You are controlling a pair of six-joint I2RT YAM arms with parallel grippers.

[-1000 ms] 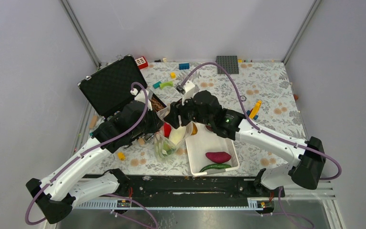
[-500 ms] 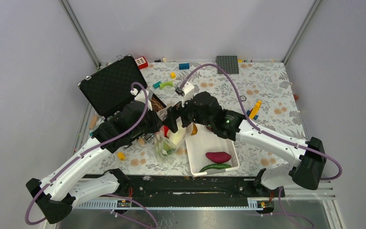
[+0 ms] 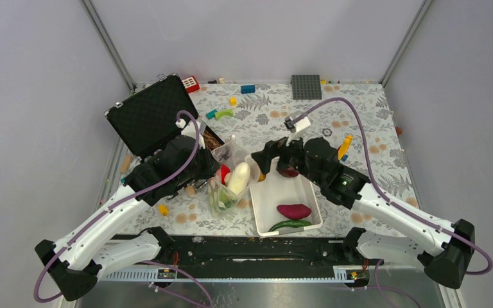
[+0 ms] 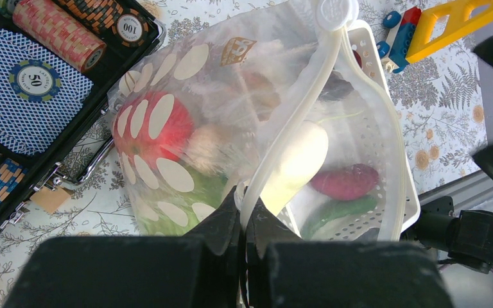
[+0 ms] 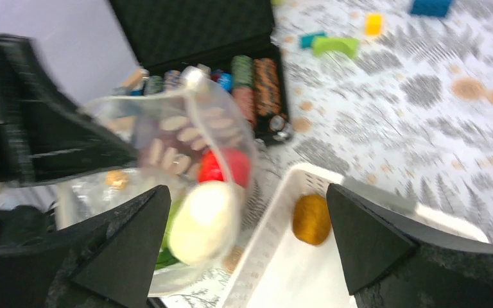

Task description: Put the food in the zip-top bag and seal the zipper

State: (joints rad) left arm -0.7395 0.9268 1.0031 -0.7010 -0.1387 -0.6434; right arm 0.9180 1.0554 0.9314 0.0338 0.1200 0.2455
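Tomato and radish are bagged; potato and pepper are left in the basket. The unsealed bag is clamped by the left jaws; the right jaws are spread.

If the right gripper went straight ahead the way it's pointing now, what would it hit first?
Most likely the zip-top bag, near the white radish at its mouth. The open right gripper aims there, though the white basket's rim lies beside that line; depth is unclear.
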